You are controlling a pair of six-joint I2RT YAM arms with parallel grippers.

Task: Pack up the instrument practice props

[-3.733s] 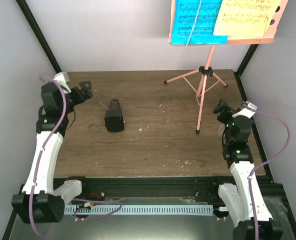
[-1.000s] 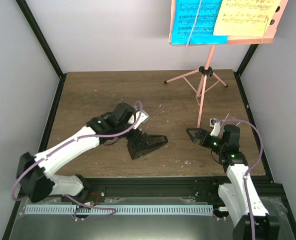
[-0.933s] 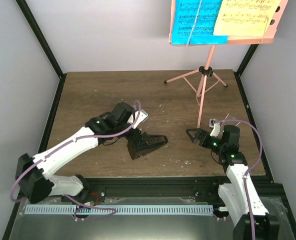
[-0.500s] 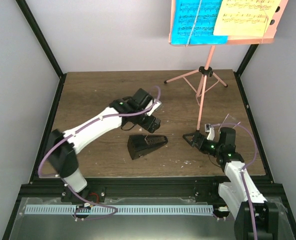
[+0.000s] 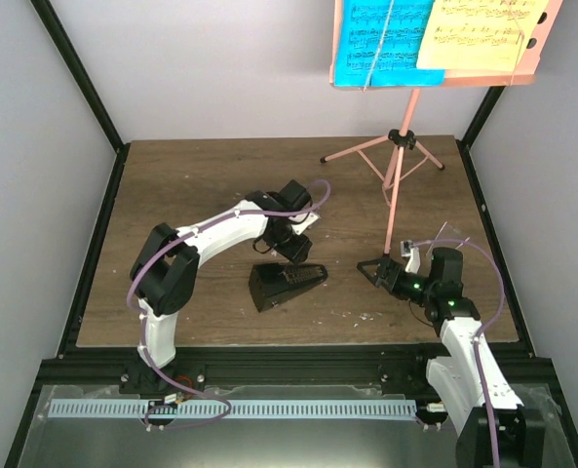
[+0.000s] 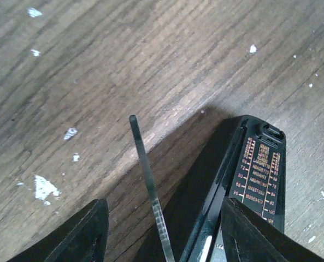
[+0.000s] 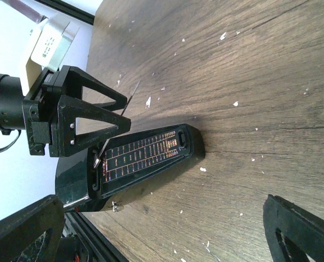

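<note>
The black metronome (image 5: 287, 283) lies on its side near the table's middle, dial face up (image 7: 142, 153), its thin pendulum rod (image 6: 148, 185) sticking up free. My left gripper (image 5: 294, 251) hovers over the back edge of the metronome's middle, open, with the rod between its jaws and a gap on each side (image 6: 164, 213). My right gripper (image 5: 377, 270) stands open to the right of the metronome's narrow tip, with nothing between its jaws (image 7: 162, 210). The pink tripod music stand (image 5: 398, 166) stands at the back right. Its desk (image 5: 527, 58) holds a cyan page (image 5: 381, 39) and a pale-yellow page (image 5: 479, 34).
A front leg of the stand (image 5: 388, 234) comes down just behind my right gripper. The wooden table (image 5: 172, 195) bears small white flecks. Black frame posts (image 5: 79, 78) and pale walls close in the left, back and right sides.
My left gripper has swung from the metronome's left side to above the back edge of its middle, and its jaws have narrowed around the rod. The right gripper edged left. The metronome has moved right and toward the front.
</note>
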